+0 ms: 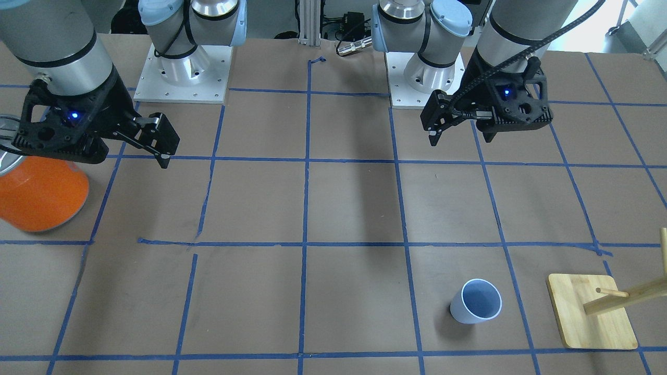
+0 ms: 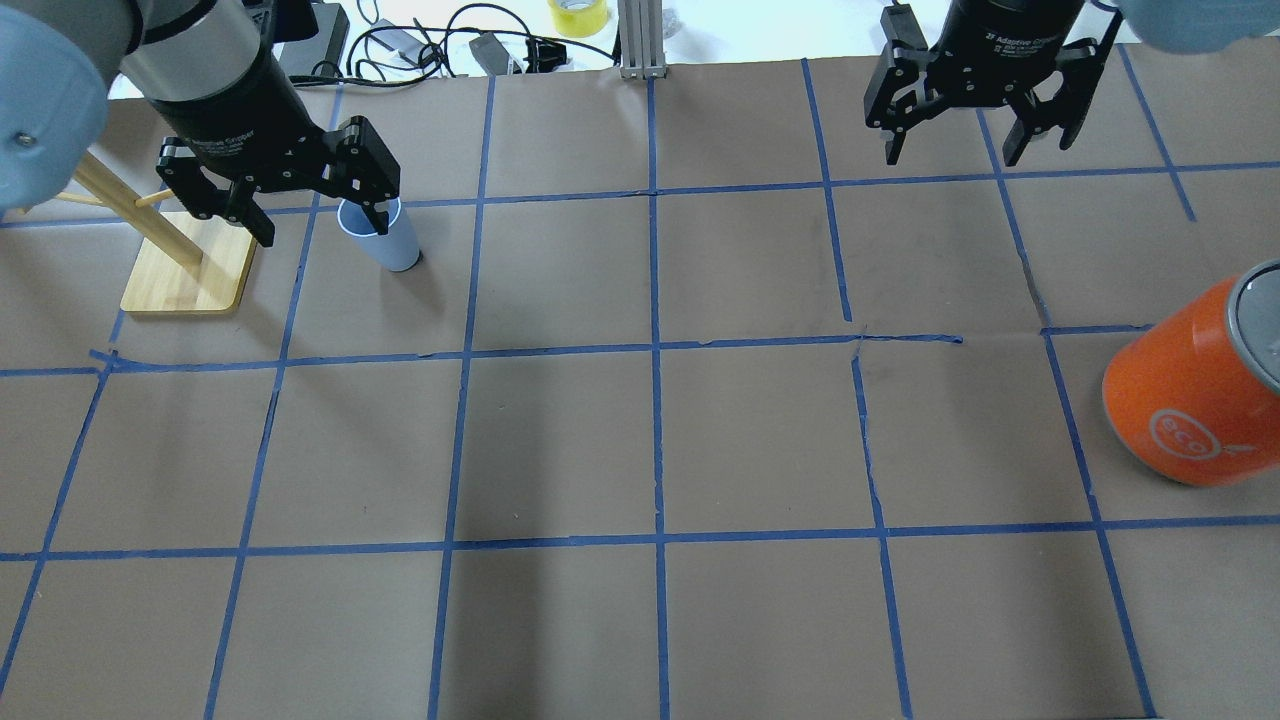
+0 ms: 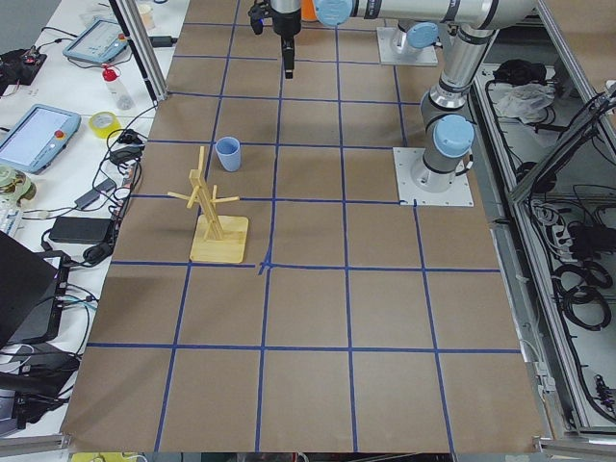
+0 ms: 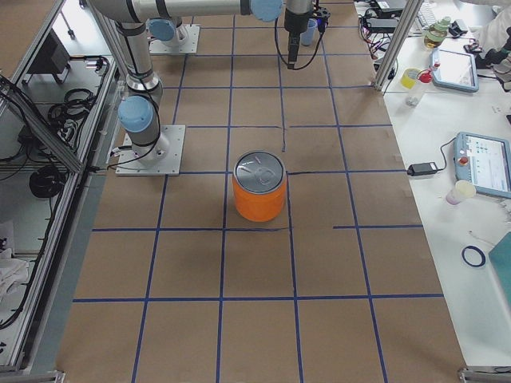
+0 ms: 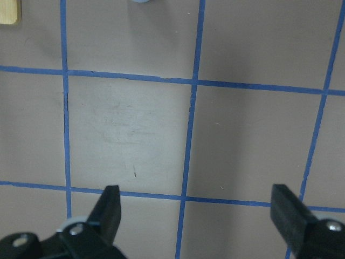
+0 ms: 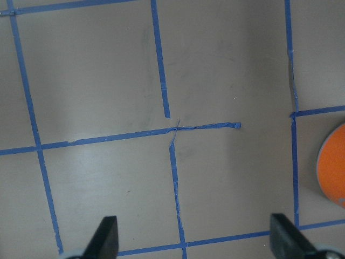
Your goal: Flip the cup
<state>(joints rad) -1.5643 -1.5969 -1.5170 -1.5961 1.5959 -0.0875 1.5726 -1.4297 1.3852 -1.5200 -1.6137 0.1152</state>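
The cup (image 1: 476,302) is a small pale lavender-blue tumbler standing upright, mouth up, on the brown table. It also shows in the overhead view (image 2: 392,240), partly behind a finger, and in the exterior left view (image 3: 227,153). My left gripper (image 2: 320,225) is open and empty, high above the table and nearer the robot base than the cup (image 1: 480,301). Its wrist view shows only the cup's edge (image 5: 141,1) at the top. My right gripper (image 2: 950,155) is open and empty, far from the cup, near the orange container.
A large orange container with a silver top (image 2: 1190,390) stands on the right arm's side (image 1: 39,192). A wooden peg stand on a square base (image 1: 591,317) stands close beside the cup (image 2: 185,265). Blue tape lines grid the table.
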